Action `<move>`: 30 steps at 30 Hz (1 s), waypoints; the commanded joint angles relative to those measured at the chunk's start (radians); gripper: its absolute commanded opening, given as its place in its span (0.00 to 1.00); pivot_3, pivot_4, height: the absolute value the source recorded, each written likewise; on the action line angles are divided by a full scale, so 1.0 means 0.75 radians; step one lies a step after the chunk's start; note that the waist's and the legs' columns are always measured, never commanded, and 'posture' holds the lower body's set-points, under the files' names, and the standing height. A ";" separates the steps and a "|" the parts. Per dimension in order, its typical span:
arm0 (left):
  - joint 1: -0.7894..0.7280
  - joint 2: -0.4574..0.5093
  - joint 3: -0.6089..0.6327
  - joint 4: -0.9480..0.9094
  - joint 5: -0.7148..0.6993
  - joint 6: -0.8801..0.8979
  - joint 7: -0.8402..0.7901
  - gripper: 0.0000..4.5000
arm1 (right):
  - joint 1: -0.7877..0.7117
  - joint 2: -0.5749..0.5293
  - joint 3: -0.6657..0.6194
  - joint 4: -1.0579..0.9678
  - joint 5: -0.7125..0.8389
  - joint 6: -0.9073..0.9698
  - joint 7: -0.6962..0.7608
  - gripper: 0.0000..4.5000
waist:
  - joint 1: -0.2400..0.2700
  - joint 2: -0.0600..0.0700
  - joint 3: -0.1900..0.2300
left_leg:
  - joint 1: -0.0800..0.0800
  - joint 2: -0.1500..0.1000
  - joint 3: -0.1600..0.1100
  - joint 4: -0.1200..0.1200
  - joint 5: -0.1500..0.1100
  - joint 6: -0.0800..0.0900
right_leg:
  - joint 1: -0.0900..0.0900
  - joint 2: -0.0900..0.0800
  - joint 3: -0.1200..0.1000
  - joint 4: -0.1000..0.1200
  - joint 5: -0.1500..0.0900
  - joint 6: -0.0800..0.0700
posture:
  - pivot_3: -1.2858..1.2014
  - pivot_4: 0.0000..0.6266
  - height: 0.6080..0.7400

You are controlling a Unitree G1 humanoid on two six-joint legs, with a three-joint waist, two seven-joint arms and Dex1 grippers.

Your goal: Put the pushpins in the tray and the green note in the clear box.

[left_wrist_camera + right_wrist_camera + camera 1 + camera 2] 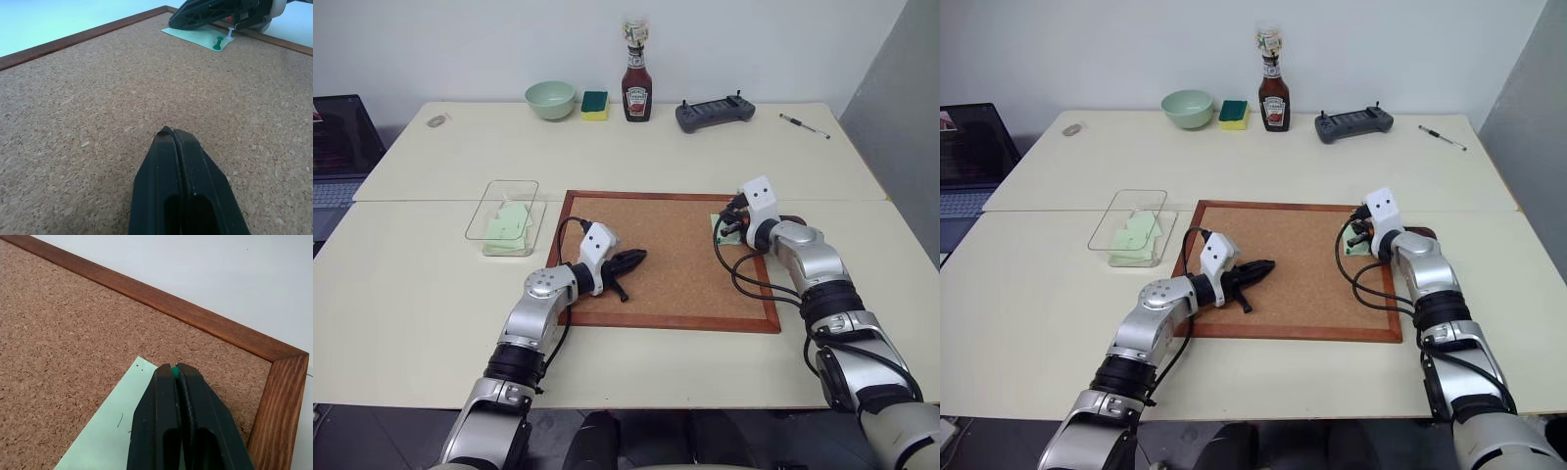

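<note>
Gripping a pushpin [172,370]: right gripper [175,369] clamped on its green head, over the green note [112,431] at the corkboard's [675,264] far right corner. Left gripper [172,133] closed, empty, mid-board. Another pin [218,44] remains in the note. Next, judged: pull out, carry to the tray [1422,232] just right of the board.

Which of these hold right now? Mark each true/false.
1. The left gripper has its jaws shut and empty, over the corkboard. True.
2. The right gripper is at the clear box. False: it is on the green note at the corkboard's far right corner.
3. The right jaws are closed on a green pushpin. True: green shows between the tips.
4. The clear box is empty. False: pale green paper lies in it.
</note>
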 commanded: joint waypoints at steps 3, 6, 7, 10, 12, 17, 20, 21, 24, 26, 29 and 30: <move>0.064 0.002 -0.072 0.059 0.041 0.062 -0.032 0.00 | 0.056 0.028 -0.080 -0.253 0.068 -0.007 -0.010 0.01 | -0.003 0.002 -0.001 | 0.000 0.000 0.000 0.000 0.000 0.000 | 0.000 0.000 0.000 0.000 0.000 0.000 | 0.52 0.24 1.00; 0.065 0.002 -0.074 0.067 0.048 0.062 -0.038 0.00 | 0.100 0.046 -0.094 -0.339 0.084 0.018 -0.024 0.01 | -0.007 0.006 -0.003 | 0.000 0.000 0.001 -0.001 0.000 0.000 | 0.000 0.000 0.000 0.000 0.000 0.000 | 0.52 0.24 1.00; 0.065 0.001 -0.076 0.069 0.051 0.063 -0.041 0.00 | 0.111 0.050 -0.099 -0.361 0.086 0.025 -0.029 0.01 | -0.009 0.008 -0.004 | 0.000 0.000 0.001 -0.001 0.000 0.000 | -0.001 0.000 0.001 0.000 0.000 0.000 | 0.52 0.24 1.00; 0.062 -0.002 -0.079 0.075 0.059 0.063 -0.045 0.00 | 0.133 0.060 -0.113 -0.407 0.094 0.040 -0.040 0.01 | -0.017 0.012 -0.007 | 0.001 0.000 0.001 -0.001 0.000 0.000 | 0.000 0.000 0.001 0.000 0.000 0.000 | 0.52 0.24 1.00; 0.059 -0.003 -0.080 0.079 0.063 0.063 -0.046 0.00 | 0.138 0.063 -0.118 -0.425 0.097 0.046 -0.045 0.01 | -0.020 0.013 -0.008 | 0.002 0.000 0.001 -0.001 0.000 0.000 | 0.001 0.000 0.001 0.000 0.000 0.000 | 0.52 0.24 1.00; 0.054 -0.005 -0.079 0.092 0.072 0.058 -0.046 0.00 | 0.135 0.061 -0.137 -0.457 0.110 0.042 -0.053 0.01 | -0.019 0.013 -0.009 | 0.003 0.000 0.001 -0.001 0.000 0.000 | 0.002 0.000 0.001 0.000 0.000 0.000 | 0.52 0.24 1.00; 0.052 -0.007 -0.078 0.098 0.074 0.051 -0.044 0.00 | 0.128 0.038 -0.172 -0.485 0.121 0.033 -0.065 0.01 | -0.018 0.014 -0.009 | 0.003 0.000 0.001 -0.001 0.000 0.000 | 0.002 0.000 0.001 0.000 0.000 0.000 | 0.52 0.24 1.00; 0.051 -0.008 -0.078 0.100 0.075 0.049 -0.044 0.00 | 0.128 0.024 -0.185 -0.499 0.125 0.038 -0.067 0.01 | -0.017 0.014 -0.009 | 0.003 0.000 0.000 -0.001 0.000 0.000 | 0.002 0.000 0.001 0.000 0.000 0.000 | 0.52 0.24 1.00; 0.050 -0.010 -0.077 0.103 0.076 0.042 -0.041 0.00 | 0.165 -0.041 -0.230 -0.592 0.142 0.091 -0.064 0.01 | -0.013 0.014 -0.009 | 0.003 0.000 0.000 -0.001 0.000 0.000 | 0.002 0.000 0.001 0.000 0.000 0.000 | 0.52 0.24 1.00; 0.048 -0.011 -0.075 0.104 0.075 0.039 -0.038 0.00 | 0.215 -0.093 -0.267 -0.674 0.163 0.143 -0.049 0.01 | -0.008 0.014 -0.009 | 0.003 0.000 0.000 -0.001 0.000 0.000 | 0.002 0.000 0.001 0.000 0.000 0.000 | 0.52 0.24 1.00; 0.045 -0.011 -0.075 0.110 0.075 0.033 -0.036 0.00 | 0.311 -0.169 -0.320 -0.794 0.195 0.238 -0.037 0.01 | -0.003 0.014 -0.010 | 0.002 0.000 0.000 -0.001 0.000 0.000 | 0.003 0.000 0.000 -0.001 0.000 0.000 | 0.52 0.24 1.00; 0.043 -0.012 -0.076 0.114 0.075 0.029 -0.037 0.00 | 0.349 -0.194 -0.332 -0.827 0.201 0.275 -0.036 0.01 | -0.002 0.014 -0.010 | 0.002 0.000 0.000 -0.001 0.000 0.000 | 0.002 0.000 0.001 -0.001 0.000 0.000 | 0.52 0.24 1.00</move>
